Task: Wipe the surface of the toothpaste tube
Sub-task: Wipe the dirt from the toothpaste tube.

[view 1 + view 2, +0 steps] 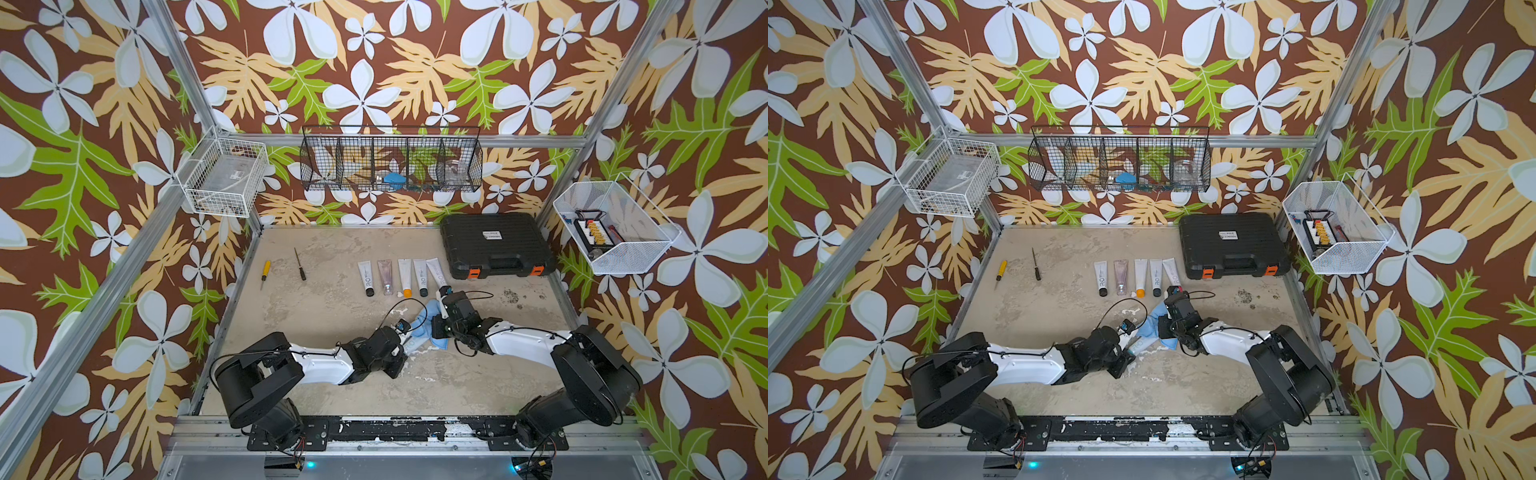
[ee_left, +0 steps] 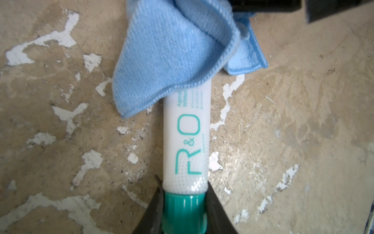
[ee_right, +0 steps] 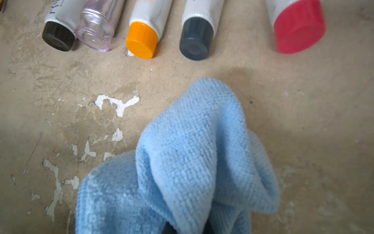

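The left gripper is clamped on the teal cap of the R&O toothpaste tube, near the row of tubes, on its robot-facing side. The right gripper pinches a blue microfiber cloth draped over the tube's far end.

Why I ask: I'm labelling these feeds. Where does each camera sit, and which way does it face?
Both top views: high over the near edge, looking down at the table; left arm and right arm show nearly whole.
Left wrist: looks along the left claw at the toothpaste tube, gripped by its cap, and the blue cloth.
Right wrist: looks past the right claw, mostly hidden in cloth, toward the tube row.
Shared: both wrist views show the cloth.
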Controlling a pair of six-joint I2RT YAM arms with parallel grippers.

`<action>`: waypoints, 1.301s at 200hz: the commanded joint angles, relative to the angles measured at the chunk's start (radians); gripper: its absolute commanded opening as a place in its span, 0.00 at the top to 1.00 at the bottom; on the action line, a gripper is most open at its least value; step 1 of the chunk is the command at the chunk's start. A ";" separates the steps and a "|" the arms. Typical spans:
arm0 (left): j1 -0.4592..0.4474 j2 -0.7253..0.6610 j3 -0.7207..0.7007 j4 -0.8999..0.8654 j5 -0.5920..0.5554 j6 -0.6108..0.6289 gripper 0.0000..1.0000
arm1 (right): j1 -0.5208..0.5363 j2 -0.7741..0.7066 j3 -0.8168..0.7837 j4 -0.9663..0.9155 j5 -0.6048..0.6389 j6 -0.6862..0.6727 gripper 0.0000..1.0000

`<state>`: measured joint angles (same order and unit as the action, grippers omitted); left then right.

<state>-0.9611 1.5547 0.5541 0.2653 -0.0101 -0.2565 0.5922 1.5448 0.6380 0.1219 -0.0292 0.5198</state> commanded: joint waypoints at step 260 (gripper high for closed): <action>0.000 -0.013 -0.005 0.020 -0.017 0.011 0.95 | 0.241 -0.034 -0.117 0.153 -0.144 0.201 1.00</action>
<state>-0.9615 1.5478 0.5491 0.2573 -0.0296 -0.2501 0.8425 1.4841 0.5201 0.3458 -0.1669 0.7540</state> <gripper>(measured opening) 0.278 0.072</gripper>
